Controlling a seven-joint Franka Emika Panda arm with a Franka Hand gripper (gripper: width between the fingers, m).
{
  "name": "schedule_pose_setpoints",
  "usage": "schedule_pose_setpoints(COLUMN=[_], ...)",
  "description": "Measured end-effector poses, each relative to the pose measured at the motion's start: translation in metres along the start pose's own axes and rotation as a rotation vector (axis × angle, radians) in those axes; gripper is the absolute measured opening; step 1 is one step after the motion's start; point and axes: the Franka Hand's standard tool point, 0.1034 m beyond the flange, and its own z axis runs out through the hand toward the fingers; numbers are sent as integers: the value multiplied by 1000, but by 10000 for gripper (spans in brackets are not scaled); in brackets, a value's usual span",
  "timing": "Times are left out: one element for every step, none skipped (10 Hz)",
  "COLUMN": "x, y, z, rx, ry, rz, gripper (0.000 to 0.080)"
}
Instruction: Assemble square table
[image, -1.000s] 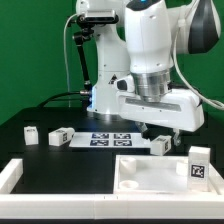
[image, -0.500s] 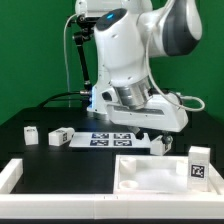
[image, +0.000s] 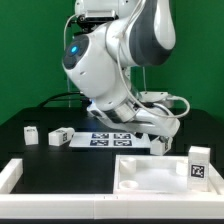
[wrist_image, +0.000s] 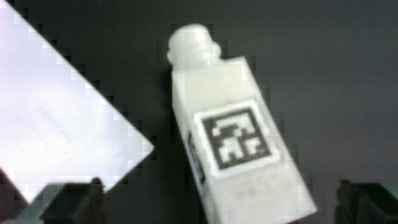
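Nearest the camera, the white rail frame edges the black table. Just behind it, on the exterior view's right, lies the square tabletop, a flat white plastic slab with shallow moulded hollows in its upper face. An upright leg stands at its corner on that side, a black-and-white tag facing the camera; whether it rests on the slab or just behind it I cannot tell.

Farther back, a lying leg sits just beside the marker board; the wrist view shows it as a white block with a rounded peg at one end and a square tag on its flat face. The gripper hangs over it, jaws spread wide, holding nothing.

On the exterior view's left, a small leg and a tilted leg lie near each other; behind everything bends the white arm.
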Motion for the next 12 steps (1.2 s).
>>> schedule_pose_setpoints(x=[6,9,9,7,5,3,3,4,4,5,6,6], y=[0,-2,-5,-8,-9,-10,-9,-8,-8,-8,-8,-7], z=[1,9,15,19,22,26,29,28,28,28,27,27], rx=[6,-3,-12,-16,-16,-11,-6,-10,-9,-8,-7,-6], ry=[-20,-27,-28,-30,-35,-42,-47,-46,-45,-42,-39,-38], rz=[13,18,21,22,21,23,31,30,31,32,32,33], gripper=[649,649,649,649,649,649,649,649,544,405,284,284])
